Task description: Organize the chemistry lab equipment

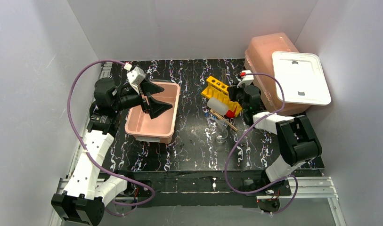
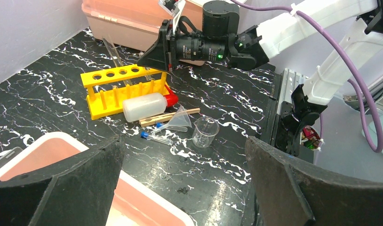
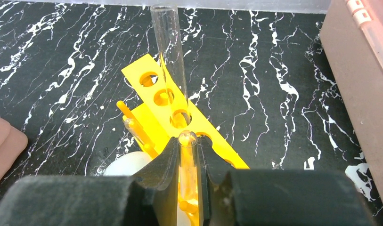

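The yellow tube rack point(image 1: 216, 89) stands at the table's middle back, with one clear tube point(image 3: 169, 52) upright in a hole. My right gripper point(image 3: 187, 143) is shut on a second clear test tube point(image 3: 188, 157), held just above the rack point(image 3: 149, 101). The white bottle with red cap point(image 2: 144, 106) lies in front of the rack. Beside the bottle lie a wooden clamp point(image 2: 168, 116), a clear funnel point(image 2: 180, 117), a blue-capped tube point(image 2: 156, 137) and a small beaker point(image 2: 205, 132). My left gripper point(image 1: 154, 99) is open and empty over the open pink tub point(image 1: 151, 127).
A closed pink tub point(image 1: 262, 52) with a white lid point(image 1: 300, 77) resting on it stands at the back right, close behind my right gripper. White walls enclose the table on three sides.
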{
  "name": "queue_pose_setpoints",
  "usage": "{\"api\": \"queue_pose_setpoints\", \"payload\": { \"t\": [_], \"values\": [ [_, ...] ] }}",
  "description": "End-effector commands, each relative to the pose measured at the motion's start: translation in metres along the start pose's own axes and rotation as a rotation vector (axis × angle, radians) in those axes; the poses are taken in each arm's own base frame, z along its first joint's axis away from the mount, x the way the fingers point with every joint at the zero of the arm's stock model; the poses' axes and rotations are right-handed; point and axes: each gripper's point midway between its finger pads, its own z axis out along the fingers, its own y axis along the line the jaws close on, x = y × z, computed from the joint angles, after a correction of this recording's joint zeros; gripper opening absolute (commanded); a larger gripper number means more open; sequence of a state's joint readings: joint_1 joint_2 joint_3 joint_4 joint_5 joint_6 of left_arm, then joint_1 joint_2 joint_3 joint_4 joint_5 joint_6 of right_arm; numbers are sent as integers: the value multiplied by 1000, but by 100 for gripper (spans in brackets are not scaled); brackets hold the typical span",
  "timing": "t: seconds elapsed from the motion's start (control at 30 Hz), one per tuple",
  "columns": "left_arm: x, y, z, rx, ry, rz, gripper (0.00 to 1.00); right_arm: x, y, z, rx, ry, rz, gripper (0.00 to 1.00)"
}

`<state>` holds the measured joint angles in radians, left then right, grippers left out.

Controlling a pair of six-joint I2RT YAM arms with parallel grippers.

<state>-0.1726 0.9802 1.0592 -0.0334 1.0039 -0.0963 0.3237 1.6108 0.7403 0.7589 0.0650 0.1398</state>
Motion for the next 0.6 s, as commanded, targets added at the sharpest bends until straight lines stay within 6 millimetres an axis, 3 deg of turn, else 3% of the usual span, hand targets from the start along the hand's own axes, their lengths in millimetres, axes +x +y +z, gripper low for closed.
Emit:
{"api": "queue_pose_setpoints", "payload": {
  "t": [0.0,0.23,0.57],
  "values": [
    [-8,-6,-1,13,-14,32,98,-39,5,-5,-11,-111,-26,1],
    [-9,-6,-2,13,-15,35,98,-32,2,-3,3,-91,-31,1],
    [-7,-7,-3,8,-11,38,98,-1,0,4,7,-19,2,1]
  ]
}}
